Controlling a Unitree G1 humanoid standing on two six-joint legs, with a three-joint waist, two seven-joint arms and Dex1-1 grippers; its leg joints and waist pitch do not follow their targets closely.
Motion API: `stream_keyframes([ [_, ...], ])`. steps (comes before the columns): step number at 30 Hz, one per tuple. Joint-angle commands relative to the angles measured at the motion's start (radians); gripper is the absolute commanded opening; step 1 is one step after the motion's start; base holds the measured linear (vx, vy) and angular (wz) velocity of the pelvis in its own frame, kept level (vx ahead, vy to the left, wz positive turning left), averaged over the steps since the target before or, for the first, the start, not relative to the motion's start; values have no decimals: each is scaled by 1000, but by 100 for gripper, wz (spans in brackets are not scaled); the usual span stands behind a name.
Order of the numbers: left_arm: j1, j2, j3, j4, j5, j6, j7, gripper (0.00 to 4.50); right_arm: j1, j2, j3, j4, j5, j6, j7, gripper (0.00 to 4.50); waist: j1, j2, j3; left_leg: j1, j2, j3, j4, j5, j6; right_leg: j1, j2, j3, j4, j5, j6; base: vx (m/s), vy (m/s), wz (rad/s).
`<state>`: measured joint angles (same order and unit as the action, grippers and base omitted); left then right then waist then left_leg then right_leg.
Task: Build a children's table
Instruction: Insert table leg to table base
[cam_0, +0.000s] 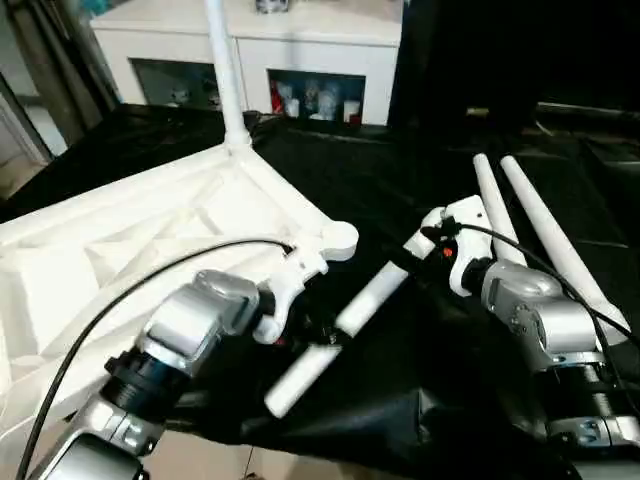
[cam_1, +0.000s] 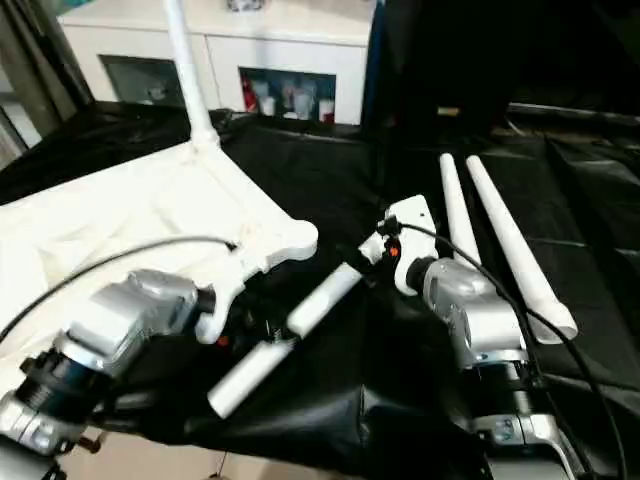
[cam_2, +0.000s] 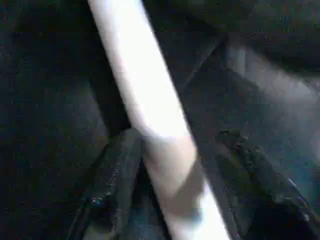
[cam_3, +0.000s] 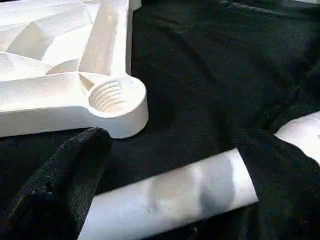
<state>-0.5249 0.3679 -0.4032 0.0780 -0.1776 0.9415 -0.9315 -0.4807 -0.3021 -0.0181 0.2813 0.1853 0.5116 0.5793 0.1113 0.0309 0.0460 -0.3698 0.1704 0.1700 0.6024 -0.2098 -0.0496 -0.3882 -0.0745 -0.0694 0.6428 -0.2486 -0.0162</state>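
Slippage is risked, since the loose leg (cam_0: 345, 325), laid on the black-draped table (cam_0: 420, 400) beside the upturned top's (cam_0: 150, 240) threaded corner socket (cam_3: 107, 96), is straddled yet unclamped by both the left tool (cam_0: 310, 325) and right tool (cam_0: 425, 250), whose jaws are spread.

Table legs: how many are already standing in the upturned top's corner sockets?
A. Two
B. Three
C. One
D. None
C. One leg stands upright in the far corner of the top; the near socket is bare, one leg lies between the hands, and two legs lie on the black cloth.
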Motion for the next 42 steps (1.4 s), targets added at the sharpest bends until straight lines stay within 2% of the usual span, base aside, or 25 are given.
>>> stream_keyframes([
  [1, 10, 7, -17, -22, 33, 20, 38, 308, 11, -15, 12, -35, -3, 20, 8, 450, 0, -2, -63, 5, 53, -21, -56, 44, 80, 65, -73, 54, -60, 190, -268, 0, 0, 0],
  [2, 16, 9, -23, -33, 33, 28, 40, 316, 15, -17, 15, -41, -1, 24, 9, 450, 0, -8, -64, 5, 53, -20, -56, 49, 82, 65, -73, 54, -60, 200, -269, 0, 0, 0],
  [6, 36, 18, -43, -71, 23, 59, 47, 346, 21, -23, 20, -54, 0, 34, 13, 450, 3, -8, -63, 3, 52, -20, -56, 49, 87, 65, -75, 54, -59, 183, -271, 0, 0, 0],
  [7, 40, 18, -45, -69, 25, 58, 56, 351, 17, -25, 22, -52, -2, 35, 13, 450, 1, -11, -63, 2, 51, -20, -56, 49, 87, 65, -73, 54, -60, 178, -269, 0, 0, 0],
  [10, 44, 13, -41, -60, 35, 41, 73, 383, 11, -29, 27, -50, -12, 34, 7, 450, 2, -9, -62, 3, 50, -19, -55, 40, 84, 64, -73, 55, -63, 151, -265, 0, 0, 0],
  [13, 42, 3, -20, -54, 33, 26, 88, 383, 12, -33, 31, -58, -10, 41, 7, 450, 2, -11, -61, 2, 50, -19, -56, 34, 78, 64, -73, 55, -64, 135, -259, 0, 0, 0],
  [14, 40, 5, -18, -51, 33, 23, 88, 356, 13, -34, 32, -58, -10, 42, 7, 450, 2, -10, -61, 3, 50, -19, -56, 32, 78, 63, -73, 55, -64, 130, -257, 0, 0, 0],
  [17, 36, 19, -24, -48, 32, 13, 81, 347, 12, -35, 36, -55, -14, 39, 6, 450, 2, -10, -62, 3, 49, -20, -55, 34, 76, 63, -73, 55, -63, 129, -252, 0, 0, 0],
  [19, 34, 32, -33, -35, 38, -1, 79, 309, 7, -36, 41, -48, -19, 33, 4, 450, 3, -8, -63, 2, 48, -20, -55, 39, 77, 63, -72, 54, -62, 138, -252, 0, 0, 0],
  [22, 36, 49, -53, -30, 48, -9, 71, 298, 1, -37, 46, -41, -27, 22, 0, 450, 2, -8, -64, 2, 48, -20, -54, 45, 77, 62, -72, 54, -60, 154, -252, 0, 0, 0],
  [24, 41, 55, -65, -24, 56, -17, 75, 266, -3, -38, 49, -37, -29, 19, -2, 450, 2, -8, -64, 3, 48, -20, -54, 47, 76, 63, -71, 54, -60, 159, -253, 0, 0, 0],
  [25, 43, 58, -71, -22, 59, -19, 74, 266, -4, -39, 50, -35, -29, 19, -2, 450, 3, -5, -64, 3, 48, -21, -53, 48, 76, 63, -72, 54, -59, 162, -255, 0, 0, 0],
  [27, 45, 61, -76, -21, 58, -23, 73, 250, -4, -40, 51, -32, -31, 17, -1, 450, 2, -6, -63, 3, 49, -20, -54, 39, 73, 63, -72, 54, -60, 157, -255, 0, 0, 0],
  [28, 45, 61, -76, -21, 58, -23, 73, 250, -4, -40, 51, -32, -31, 17, -1, 450, 2, -6, -63, 3, 49, -20, -55, 33, 71, 64, -73, 54, -61, 149, -255, 0, 0, 0],
  [33, 29, 74, -54, -11, 54, -82, 61, 192, -9, -46, 40, -33, -28, 7, 4, 450, 2, -6, -64, 3, 48, -20, -54, 40, 69, 64, -71, 54, -59, 167, -255, 0, 0, 0],
  [38, -6, 108, -16, -12, 47, -124, 31, 158, -26, -67, 26, -31, -12, -75, 54, 450, 3, -3, -66, 5, 49, -20, -52, 32, 70, 63, -72, 54, -57, 174, -258, 0, 0, 0],
  [39, -8, 109, -14, -13, 47, -128, 29, 156, -28, -73, 26, -31, -12, -84, 60, 450, 3, 0, -65, 5, 49, -21, -52, 30, 69, 62, -72, 53, -57, 174, -260, 0, 0, 0],
  [41, -16, 124, 4, -29, 33, -137, 11, 156, -32, -102, 33, -29, -31, -140, 78, 450, 4, -3, -66, 4, 48, -21, -51, 35, 69, 64, -71, 53, -55, 188, -263, 0, 0, 0],
  [42, -19, 133, 15, -44, 20, -140, -5, 156, -32, -121, 38, -30, -36, -176, 104, 450, 3, 0, -65, 4, 47, -20, -51, 36, 70, 63, -70, 53, -55, 190, -264, 0, 0, 0],
])
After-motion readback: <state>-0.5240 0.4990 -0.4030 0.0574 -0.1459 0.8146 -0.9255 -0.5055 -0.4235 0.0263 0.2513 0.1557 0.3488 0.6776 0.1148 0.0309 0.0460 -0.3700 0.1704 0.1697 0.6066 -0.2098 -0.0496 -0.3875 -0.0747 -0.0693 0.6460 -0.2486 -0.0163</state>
